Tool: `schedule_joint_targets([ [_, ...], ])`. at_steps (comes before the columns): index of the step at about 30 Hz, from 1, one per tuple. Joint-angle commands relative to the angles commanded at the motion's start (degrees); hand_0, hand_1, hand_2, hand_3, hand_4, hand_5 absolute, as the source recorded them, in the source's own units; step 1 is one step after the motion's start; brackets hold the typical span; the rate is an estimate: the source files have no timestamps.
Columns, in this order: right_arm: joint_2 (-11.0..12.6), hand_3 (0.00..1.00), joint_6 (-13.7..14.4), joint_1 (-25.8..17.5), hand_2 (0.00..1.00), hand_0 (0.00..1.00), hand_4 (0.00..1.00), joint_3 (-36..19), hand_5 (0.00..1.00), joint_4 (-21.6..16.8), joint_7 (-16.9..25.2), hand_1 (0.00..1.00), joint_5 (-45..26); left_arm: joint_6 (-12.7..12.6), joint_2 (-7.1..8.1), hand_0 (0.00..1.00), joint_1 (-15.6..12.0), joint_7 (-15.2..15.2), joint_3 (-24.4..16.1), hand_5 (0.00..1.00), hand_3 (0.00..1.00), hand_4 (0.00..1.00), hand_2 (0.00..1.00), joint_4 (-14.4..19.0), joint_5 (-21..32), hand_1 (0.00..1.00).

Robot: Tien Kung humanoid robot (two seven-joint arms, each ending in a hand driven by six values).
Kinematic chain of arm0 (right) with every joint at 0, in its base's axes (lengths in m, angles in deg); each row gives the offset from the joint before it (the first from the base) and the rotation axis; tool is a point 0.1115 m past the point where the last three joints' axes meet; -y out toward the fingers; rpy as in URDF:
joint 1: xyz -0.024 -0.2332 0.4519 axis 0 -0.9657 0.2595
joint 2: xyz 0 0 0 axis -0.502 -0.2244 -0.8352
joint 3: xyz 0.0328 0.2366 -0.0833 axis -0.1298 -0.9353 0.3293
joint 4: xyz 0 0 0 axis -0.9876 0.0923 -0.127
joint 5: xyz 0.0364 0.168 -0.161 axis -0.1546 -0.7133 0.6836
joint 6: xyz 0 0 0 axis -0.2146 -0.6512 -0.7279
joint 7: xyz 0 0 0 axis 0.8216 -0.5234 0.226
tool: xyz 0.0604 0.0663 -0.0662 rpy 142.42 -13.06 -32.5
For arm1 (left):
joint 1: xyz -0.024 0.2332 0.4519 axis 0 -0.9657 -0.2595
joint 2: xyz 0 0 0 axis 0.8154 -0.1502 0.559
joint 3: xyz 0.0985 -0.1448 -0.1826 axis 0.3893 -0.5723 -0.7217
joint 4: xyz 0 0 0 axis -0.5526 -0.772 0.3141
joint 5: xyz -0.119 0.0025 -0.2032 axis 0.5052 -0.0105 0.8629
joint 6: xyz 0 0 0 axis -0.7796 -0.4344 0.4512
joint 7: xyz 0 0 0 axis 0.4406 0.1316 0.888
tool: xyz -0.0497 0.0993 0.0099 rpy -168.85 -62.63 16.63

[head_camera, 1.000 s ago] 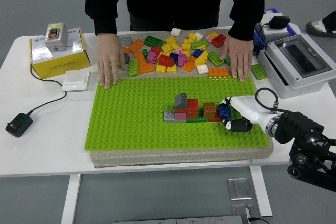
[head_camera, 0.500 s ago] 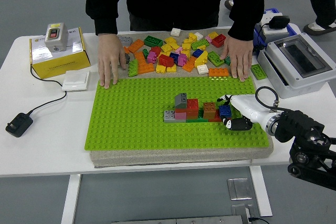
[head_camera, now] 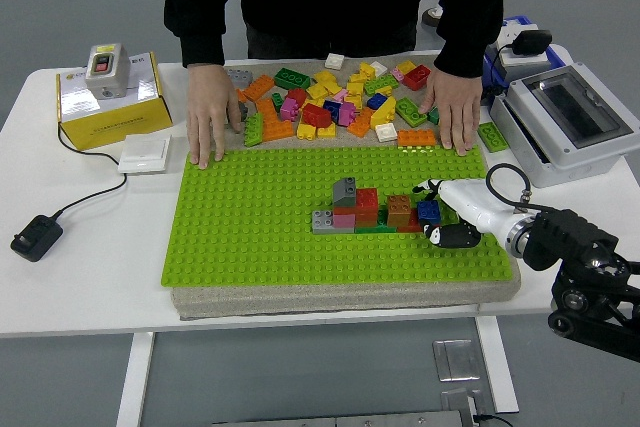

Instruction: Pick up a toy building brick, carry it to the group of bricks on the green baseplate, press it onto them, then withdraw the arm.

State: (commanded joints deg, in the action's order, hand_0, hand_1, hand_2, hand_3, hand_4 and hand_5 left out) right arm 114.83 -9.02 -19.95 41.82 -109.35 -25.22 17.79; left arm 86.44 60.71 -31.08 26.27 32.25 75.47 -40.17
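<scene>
Judging from how things lay, the task was near its end: the right hand (head_camera: 445,215) was at the right end of the group of bricks (head_camera: 372,209) on the green baseplate (head_camera: 250,237), a little right of the frame's centre, and a blue brick (head_camera: 429,211) sat there between its white fingers (head_camera: 430,187) above and a dark thumb (head_camera: 452,237) below. The carrying seemed finished, because the brick was already close to the brown brick (head_camera: 399,209) beside it. The hand appeared to be clasped around the blue brick, so I judged that the pressing was in hand or just done, and the withdrawing of the arm was not yet done.

Whether the brick was fully seated on the studs could not be told, since the fingers covered its right side and the view was from above. The contact of the fingertips with the brick was small in the picture, so the grasp was my reading and not a certain thing. The left arm was not in the frame at all.

At the top of the frame a person stood behind the table, with one hand (head_camera: 212,112) flat at the upper left corner of the baseplate and the other hand (head_camera: 455,112) at its upper right corner, both beside the pile of loose bricks (head_camera: 335,102). They seemed to steady the plate.
</scene>
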Motion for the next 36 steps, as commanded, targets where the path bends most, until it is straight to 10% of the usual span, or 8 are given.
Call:
schedule_joint_targets([
  [22, 1.93, 0.861, 0.5, -0.57, 0.824, 0.048, 0.545, -3.03, 0.361, -2.28, 1.45, 0.204, -0.35, 0.25, -0.23, 0.678, -0.56, 0.2, -0.5, 0.675, 0.641, 0.086, 0.534, 0.0, -1.18, 0.646],
  [36, 7.43, 0.879, -0.52, -4.74, 0.884, 0.064, 0.537, -8.53, 0.404, -9.37, 0.49, 0.226, 4.24, 0.21, -0.11, 0.675, -0.58, 0.14, -1.06, 0.676, 0.641, 0.086, 0.532, 0.0, -1.86, 0.646],
])
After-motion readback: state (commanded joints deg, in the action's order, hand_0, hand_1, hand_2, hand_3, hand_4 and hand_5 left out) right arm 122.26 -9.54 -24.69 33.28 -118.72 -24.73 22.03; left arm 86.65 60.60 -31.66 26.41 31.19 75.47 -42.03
